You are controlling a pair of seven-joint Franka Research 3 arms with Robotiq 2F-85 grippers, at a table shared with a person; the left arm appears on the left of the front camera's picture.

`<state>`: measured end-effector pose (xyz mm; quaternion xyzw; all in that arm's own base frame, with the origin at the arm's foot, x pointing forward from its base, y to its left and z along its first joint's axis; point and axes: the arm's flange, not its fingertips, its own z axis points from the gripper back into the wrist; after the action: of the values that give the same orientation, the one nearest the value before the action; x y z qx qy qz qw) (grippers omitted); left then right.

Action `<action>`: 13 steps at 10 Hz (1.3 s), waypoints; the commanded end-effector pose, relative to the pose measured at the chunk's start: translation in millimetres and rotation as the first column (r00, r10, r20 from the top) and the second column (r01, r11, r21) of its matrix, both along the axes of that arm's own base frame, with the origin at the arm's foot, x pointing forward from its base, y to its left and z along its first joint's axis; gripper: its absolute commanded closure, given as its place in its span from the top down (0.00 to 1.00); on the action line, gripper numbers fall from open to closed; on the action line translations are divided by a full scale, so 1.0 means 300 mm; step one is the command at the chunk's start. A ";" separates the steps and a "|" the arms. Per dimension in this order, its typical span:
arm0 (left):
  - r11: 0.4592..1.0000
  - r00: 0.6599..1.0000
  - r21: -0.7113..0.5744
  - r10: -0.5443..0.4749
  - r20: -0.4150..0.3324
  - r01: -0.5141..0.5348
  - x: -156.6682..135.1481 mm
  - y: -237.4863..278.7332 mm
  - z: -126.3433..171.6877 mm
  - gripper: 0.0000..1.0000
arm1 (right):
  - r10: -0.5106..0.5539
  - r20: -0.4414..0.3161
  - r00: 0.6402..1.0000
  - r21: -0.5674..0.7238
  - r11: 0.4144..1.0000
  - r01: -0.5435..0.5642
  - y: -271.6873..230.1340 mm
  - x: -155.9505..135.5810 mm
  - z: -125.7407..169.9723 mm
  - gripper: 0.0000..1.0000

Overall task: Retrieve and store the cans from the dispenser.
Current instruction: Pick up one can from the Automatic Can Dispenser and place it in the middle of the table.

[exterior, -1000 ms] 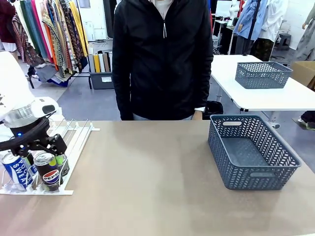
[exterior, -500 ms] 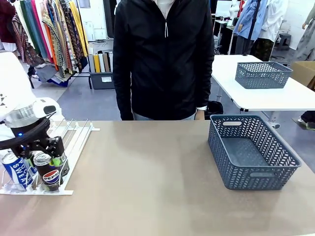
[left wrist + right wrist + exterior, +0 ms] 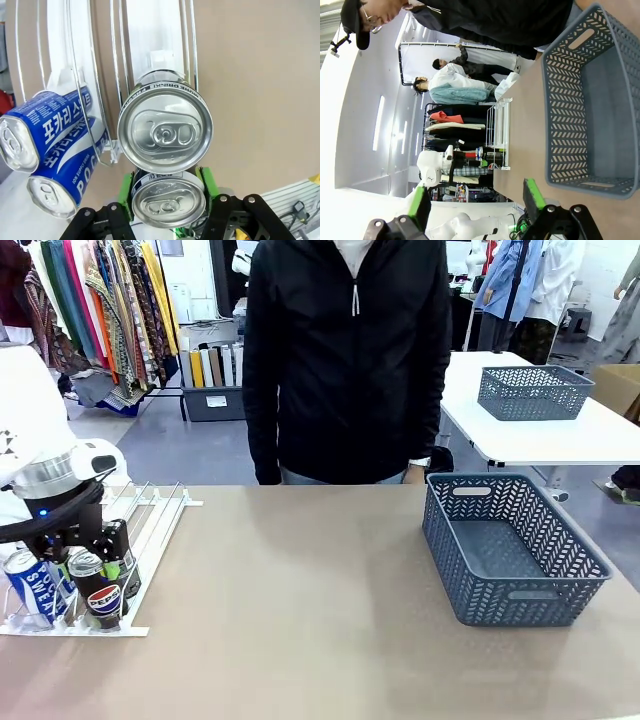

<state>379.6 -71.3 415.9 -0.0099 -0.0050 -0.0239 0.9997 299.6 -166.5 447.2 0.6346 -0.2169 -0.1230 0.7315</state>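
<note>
Tan table [image 3: 300, 590] under me: my left gripper [image 3: 166, 196] is clamped on the black Pepsi can [image 3: 100, 595] at the dispenser's [image 3: 150, 515] near end, with the blue cans [image 3: 55, 125] just beside it. My right gripper [image 3: 476, 189] hangs with jaws apart.

Open for passing across bare middle of table [image 3: 300, 610], between dispenser [image 3: 150, 512] and blue-grey basket [image 3: 515, 545]. Blocked at far edge by person [image 3: 345, 360]. Tight at dispenser's near end: Pepsi can [image 3: 100, 598] just beside blue can [image 3: 35, 585], thin rails between.
</note>
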 end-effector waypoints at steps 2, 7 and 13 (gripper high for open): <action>1.000 1.000 0.000 0.011 0.007 -0.011 -0.016 -0.011 0.042 0.00 | 0.001 0.011 1.000 0.004 1.000 -0.001 -0.003 -0.001 0.012 1.00; 0.998 0.989 0.012 0.052 0.138 -0.054 -0.191 0.029 0.519 0.00 | 0.001 0.011 1.000 0.004 1.000 -0.001 -0.003 -0.001 0.012 1.00; 0.999 0.982 -0.033 0.017 0.186 -0.011 -0.254 0.030 0.671 0.00 | 0.001 0.011 1.000 0.004 1.000 -0.001 -0.003 -0.001 0.012 1.00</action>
<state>304.6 -60.9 616.5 -0.0328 -0.0993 -0.0170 0.9944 299.7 -166.3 447.1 0.6345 -0.2166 -0.1230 0.7316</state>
